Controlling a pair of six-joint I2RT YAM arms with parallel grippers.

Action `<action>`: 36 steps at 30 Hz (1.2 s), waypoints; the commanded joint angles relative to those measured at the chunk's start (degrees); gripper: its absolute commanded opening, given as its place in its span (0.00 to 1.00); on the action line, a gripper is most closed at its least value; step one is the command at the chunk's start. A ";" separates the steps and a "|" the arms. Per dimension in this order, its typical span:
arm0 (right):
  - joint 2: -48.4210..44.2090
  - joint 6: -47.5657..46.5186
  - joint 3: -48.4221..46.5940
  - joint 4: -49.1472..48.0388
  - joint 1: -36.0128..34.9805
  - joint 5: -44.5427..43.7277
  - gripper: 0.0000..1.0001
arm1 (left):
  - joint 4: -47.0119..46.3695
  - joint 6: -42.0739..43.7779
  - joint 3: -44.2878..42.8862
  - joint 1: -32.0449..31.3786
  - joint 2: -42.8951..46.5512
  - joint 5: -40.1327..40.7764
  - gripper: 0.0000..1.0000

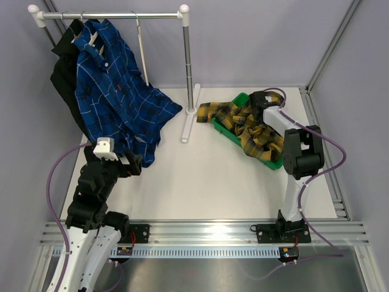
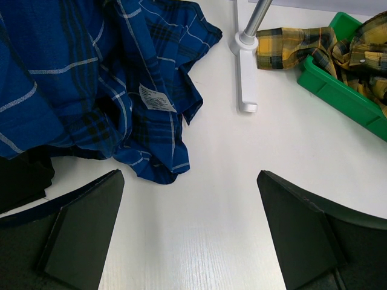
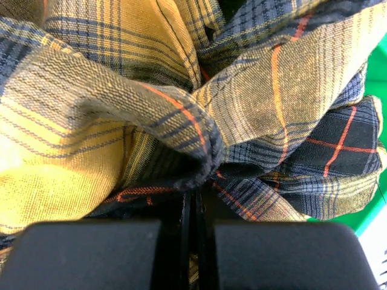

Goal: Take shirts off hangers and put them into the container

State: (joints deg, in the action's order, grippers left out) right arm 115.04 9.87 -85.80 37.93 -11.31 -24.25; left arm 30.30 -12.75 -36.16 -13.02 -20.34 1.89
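Note:
The yellow-and-grey plaid shirt [image 1: 255, 131] lies bunched in the green container [image 1: 222, 128], one sleeve trailing over its left rim onto the table. My right gripper [image 1: 260, 100] is pressed down into it; the right wrist view shows the gripper [image 3: 195, 199] shut on a fold of the plaid shirt [image 3: 121, 90]. The blue checked shirt [image 1: 115, 91] hangs from a white hanger [image 1: 94, 39], its hem resting on the table. Behind it hangs the black shirt [image 1: 64, 73]. My left gripper [image 2: 189, 175] stands open just short of the blue shirt's hem [image 2: 151, 163], holding nothing.
A bare white hanger [image 1: 141, 55] hangs on the rail [image 1: 121, 15]. The rack's post [image 1: 189, 73] and white foot [image 1: 187, 125] stand between the shirts and the container. In the left wrist view, the foot [image 2: 245, 78] lies close to the container's edge [image 2: 338, 90].

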 commanded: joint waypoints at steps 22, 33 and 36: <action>-42.85 9.19 13.34 2.24 -0.38 11.76 0.89 | -2.62 -0.43 0.13 -0.34 0.39 -0.57 0.99; -51.76 10.88 29.80 -2.41 -7.85 15.11 0.91 | -2.53 -0.52 0.13 -0.34 0.47 -0.92 0.99; -50.54 10.96 32.18 -4.26 -9.08 14.93 0.92 | -2.44 -0.52 0.13 -0.34 0.30 -1.10 0.99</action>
State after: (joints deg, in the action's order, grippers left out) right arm 64.12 19.99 -54.92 37.76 -19.40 -10.11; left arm 30.30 -12.75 -36.16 -13.08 -20.34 1.83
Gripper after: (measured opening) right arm 0.918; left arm 0.988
